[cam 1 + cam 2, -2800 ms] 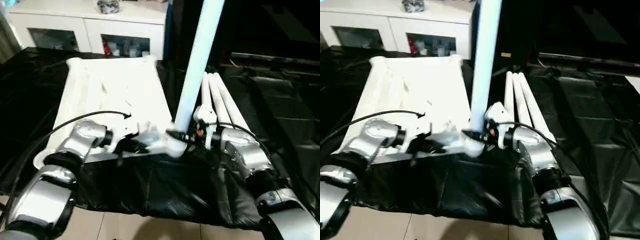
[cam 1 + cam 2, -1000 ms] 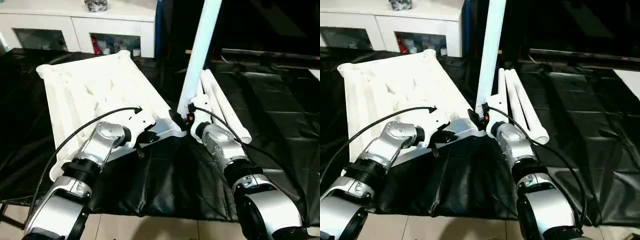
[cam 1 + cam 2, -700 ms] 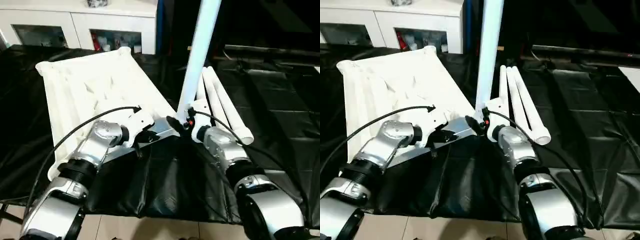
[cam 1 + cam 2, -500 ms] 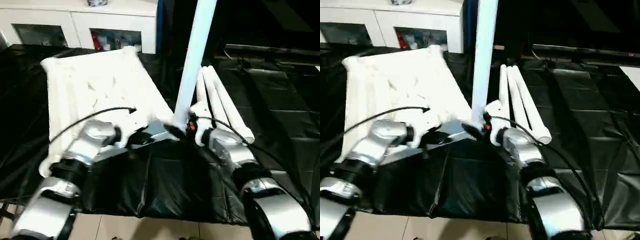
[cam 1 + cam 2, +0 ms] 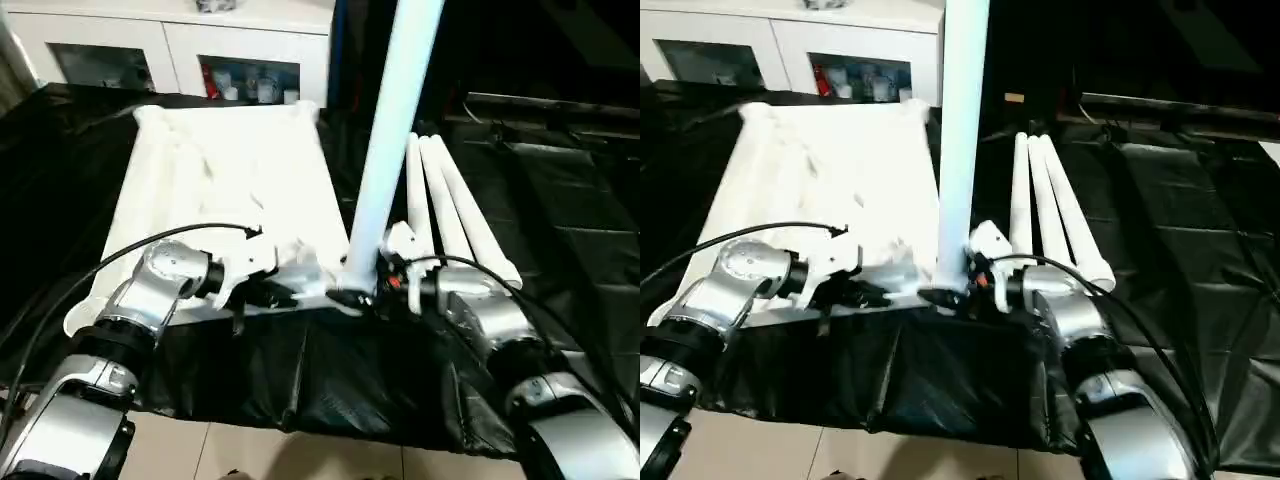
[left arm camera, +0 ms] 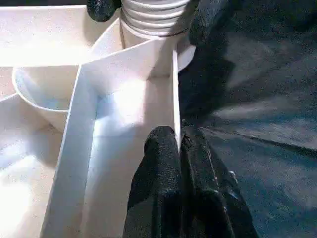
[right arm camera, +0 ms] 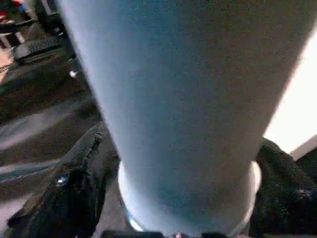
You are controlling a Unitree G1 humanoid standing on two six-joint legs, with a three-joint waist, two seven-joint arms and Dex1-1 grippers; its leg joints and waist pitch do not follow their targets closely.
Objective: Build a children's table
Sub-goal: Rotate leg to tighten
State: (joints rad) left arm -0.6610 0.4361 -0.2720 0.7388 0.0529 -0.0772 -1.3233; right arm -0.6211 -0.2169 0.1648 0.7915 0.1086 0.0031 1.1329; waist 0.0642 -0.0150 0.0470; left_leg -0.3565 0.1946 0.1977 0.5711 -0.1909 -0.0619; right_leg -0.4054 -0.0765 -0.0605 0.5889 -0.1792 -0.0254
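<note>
The white tabletop (image 5: 220,190) lies underside up on a black sheet. One white leg (image 5: 395,130) stands upright in its near right corner socket (image 5: 345,297). My right gripper (image 5: 366,291) is closed around the base of that leg, with a black finger (image 7: 69,198) on each side of the tube. My left gripper (image 5: 285,290) is shut on the thin rim wall (image 6: 174,99) of the tabletop, just left of that socket. In the left wrist view the leg's ribbed base (image 6: 153,15) sits between my right gripper's fingertips (image 6: 104,7). Three loose legs (image 5: 450,210) lie side by side to the right.
A white cabinet (image 5: 180,50) with glass-fronted compartments stands behind the tabletop. The black sheet (image 5: 330,370) hangs over the near edge above a tiled floor (image 5: 250,450). A dark ledge (image 5: 560,110) runs along the back right.
The view has shifted. Relative to the loose legs, the tabletop's far end has swung to the right. Both grippers stay at the near right corner, and the leg is still upright.
</note>
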